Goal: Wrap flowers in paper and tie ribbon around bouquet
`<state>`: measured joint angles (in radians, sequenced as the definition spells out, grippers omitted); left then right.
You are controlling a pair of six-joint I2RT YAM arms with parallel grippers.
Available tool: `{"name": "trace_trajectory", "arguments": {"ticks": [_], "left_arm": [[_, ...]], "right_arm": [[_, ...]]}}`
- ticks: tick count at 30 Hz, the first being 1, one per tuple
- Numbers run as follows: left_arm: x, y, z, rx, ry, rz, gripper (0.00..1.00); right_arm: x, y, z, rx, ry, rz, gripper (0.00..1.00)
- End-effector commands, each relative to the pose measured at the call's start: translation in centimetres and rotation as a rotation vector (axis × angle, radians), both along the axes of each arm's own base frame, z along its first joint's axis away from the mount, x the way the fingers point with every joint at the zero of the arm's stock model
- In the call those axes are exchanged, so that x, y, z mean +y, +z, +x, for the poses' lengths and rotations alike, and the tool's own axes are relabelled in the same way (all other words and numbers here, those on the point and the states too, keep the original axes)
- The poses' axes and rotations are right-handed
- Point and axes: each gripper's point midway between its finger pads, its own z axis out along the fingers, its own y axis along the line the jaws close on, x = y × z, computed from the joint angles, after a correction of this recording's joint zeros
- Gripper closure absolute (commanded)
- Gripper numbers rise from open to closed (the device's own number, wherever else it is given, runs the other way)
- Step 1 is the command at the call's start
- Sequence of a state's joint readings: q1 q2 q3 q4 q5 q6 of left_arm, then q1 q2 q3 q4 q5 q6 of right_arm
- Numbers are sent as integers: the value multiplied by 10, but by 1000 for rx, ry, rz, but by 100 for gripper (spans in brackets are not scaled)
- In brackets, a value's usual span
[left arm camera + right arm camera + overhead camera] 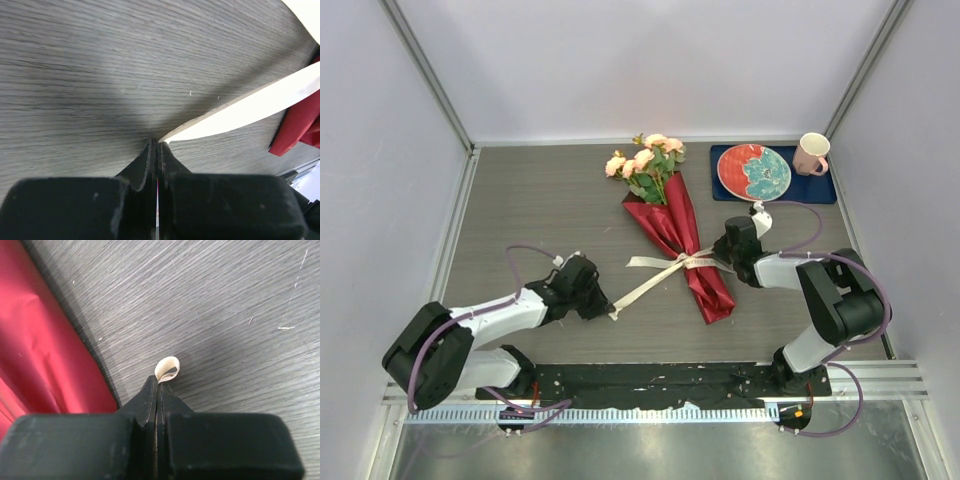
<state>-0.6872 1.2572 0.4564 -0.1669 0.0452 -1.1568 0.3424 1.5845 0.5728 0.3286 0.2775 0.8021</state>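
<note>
The bouquet (675,235) lies on the table, peach-pink flowers (645,160) at the far end and dark red paper (692,255) rolled round the stems as a cone. A cream ribbon (660,270) crosses its middle with a knot. My left gripper (607,312) is shut on the ribbon's (250,107) left loop, which runs taut toward the paper (300,122). My right gripper (720,252) is shut on the ribbon's other loop; a small cream loop (167,369) pokes out past its tips, beside the paper (40,350).
A red and teal plate (753,171) rests on a dark blue mat (820,188) at the back right, with a pink mug (810,153) beside it. White walls enclose the table on three sides.
</note>
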Motion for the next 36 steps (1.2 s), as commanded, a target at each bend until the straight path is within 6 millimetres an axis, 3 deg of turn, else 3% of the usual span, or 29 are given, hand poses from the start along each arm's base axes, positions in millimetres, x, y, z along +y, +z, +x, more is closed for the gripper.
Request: {"name": "trace_trajectory", "arguments": {"ticks": [1, 7, 13, 15, 16, 17, 18, 19, 20, 21, 22, 23, 24, 25, 26, 27, 28, 29, 30, 31, 32, 33, 36], "left_arm": [[78, -51, -48, 180, 55, 287, 100], [93, -53, -50, 197, 87, 294, 100], [97, -50, -47, 184, 93, 274, 100], [91, -44, -40, 163, 86, 253, 100], [85, -37, -36, 144, 73, 224, 100], [78, -29, -32, 125, 40, 194, 100], [69, -12, -21, 91, 24, 164, 100], [63, 5, -14, 47, 7, 138, 83], [61, 19, -7, 9, -12, 138, 70], [58, 47, 4, -44, -15, 130, 59], [57, 72, 12, -115, -18, 113, 46], [57, 92, 19, -163, -15, 108, 40], [57, 131, 33, -258, -7, 104, 37], [55, 154, 39, -311, -12, 84, 33], [44, 178, 39, -350, -60, 24, 16], [35, 225, 46, -449, -92, -33, 1], [27, 248, 45, -487, -125, -78, 0], [14, 271, 39, -506, -186, -150, 0], [9, 310, 37, -578, -202, -211, 0], [3, 331, 33, -618, -228, -263, 0], [0, 349, 30, -655, -243, -306, 0], [-3, 381, 24, -729, -260, -365, 0], [-2, 428, 21, -849, -270, -409, 0]], "right_arm": [[-44, -13, 3, 20, -163, -90, 100], [-56, -11, 3, -1, -223, -112, 100], [-54, -3, 5, -46, -219, -80, 100], [-47, 12, 12, -95, -163, -94, 100], [-34, 19, 12, -115, -85, -62, 100], [-30, 41, 15, -162, -39, -77, 97], [-30, 42, 5, -116, -14, -106, 81], [-33, 50, 0, -111, -9, -141, 65], [-32, 86, 2, -175, 13, -160, 50], [-38, 81, -15, -91, 39, -211, 43], [-42, 93, -22, -78, 43, -232, 38], [-44, 119, -21, -99, 41, -243, 32], [-51, 129, -41, -54, 73, -280, 30], [-52, 141, -48, -47, 85, -284, 28], [-49, 170, -49, -79, 96, -269, 23], [-54, 177, -69, -35, 121, -289, 22], [-53, 193, -75, -44, 133, -285, 20], [-50, 230, -76, -110, 139, -258, 17], [-49, 235, -90, -82, 182, -257, 15], [-46, 250, -97, -93, 202, -239, 14], [-41, 289, -101, -170, 241, -224, 13], [-40, 297, -112, -167, 270, -213, 13], [-39, 368, -135, -389, 302, -179, 12]]}}
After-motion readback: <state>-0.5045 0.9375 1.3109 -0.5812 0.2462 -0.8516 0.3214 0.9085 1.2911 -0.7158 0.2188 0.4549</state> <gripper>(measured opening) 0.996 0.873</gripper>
